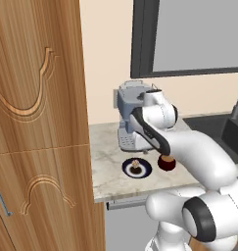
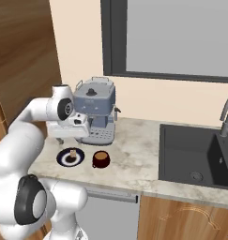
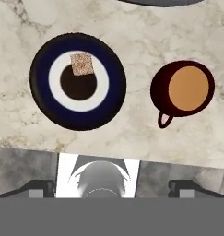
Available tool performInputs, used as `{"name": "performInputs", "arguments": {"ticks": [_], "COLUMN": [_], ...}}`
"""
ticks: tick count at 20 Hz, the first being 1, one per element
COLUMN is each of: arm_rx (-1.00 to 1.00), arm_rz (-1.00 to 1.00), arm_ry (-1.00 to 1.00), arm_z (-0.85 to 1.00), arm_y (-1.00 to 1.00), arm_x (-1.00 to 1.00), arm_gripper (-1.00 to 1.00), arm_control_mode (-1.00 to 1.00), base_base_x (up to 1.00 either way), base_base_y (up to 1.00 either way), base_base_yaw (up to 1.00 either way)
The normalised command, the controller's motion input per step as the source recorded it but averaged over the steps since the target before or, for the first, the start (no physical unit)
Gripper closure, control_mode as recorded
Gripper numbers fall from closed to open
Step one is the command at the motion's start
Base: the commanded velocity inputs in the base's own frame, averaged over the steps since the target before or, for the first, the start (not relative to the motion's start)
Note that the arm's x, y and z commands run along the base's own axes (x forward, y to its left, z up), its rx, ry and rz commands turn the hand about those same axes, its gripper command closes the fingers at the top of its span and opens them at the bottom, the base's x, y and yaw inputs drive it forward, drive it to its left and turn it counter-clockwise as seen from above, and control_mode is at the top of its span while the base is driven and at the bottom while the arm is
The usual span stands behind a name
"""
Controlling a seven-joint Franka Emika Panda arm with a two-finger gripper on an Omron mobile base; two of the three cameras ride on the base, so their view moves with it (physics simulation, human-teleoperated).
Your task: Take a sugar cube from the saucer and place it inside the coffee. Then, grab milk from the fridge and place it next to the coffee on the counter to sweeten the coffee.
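The hand view looks straight down on the counter and gives what the base cameras cannot: the coffee has a small loop handle at its seven o'clock, and its brown liquid lies smooth. The sugar cube sits in the saucer, on the white ring at twelve o'clock of the dark centre. The cup stands at the saucer's three o'clock, near it but apart. The gripper hangs above the counter's front edge with its fingers spread wide, holding nothing.

The right base view adds the surroundings (little of this reaches the hand camera): a grey-blue espresso machine just behind the saucer and cup, and a dark sink well off at three o'clock. The left base view shows a tall wooden cabinet at nine o'clock.
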Motion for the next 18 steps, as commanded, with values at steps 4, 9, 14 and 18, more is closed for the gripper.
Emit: {"name": "performInputs", "arguments": {"ticks": [4, 9, 14, 18], "arm_rx": [0.04, 0.10, 0.09, 0.02], "arm_rz": [0.20, 0.19, 0.16, 0.06], "arm_ry": [0.00, 0.00, -0.01, 0.00], "arm_z": [-0.56, -0.62, -0.45, -0.32], "arm_y": [0.34, 0.21, 0.02, 0.04], "arm_x": [0.18, 0.30, 0.32, 0.24], "arm_gripper": [-1.00, -1.00, -1.00, -1.00], "arm_control_mode": [-1.00, -1.00, -1.00, -1.00], "base_base_x": [0.00, 0.00, 0.00, 0.00], "base_base_y": [0.00, 0.00, 0.00, 0.00], "base_base_yaw": [0.00, 0.00, 0.00, 0.00]}}
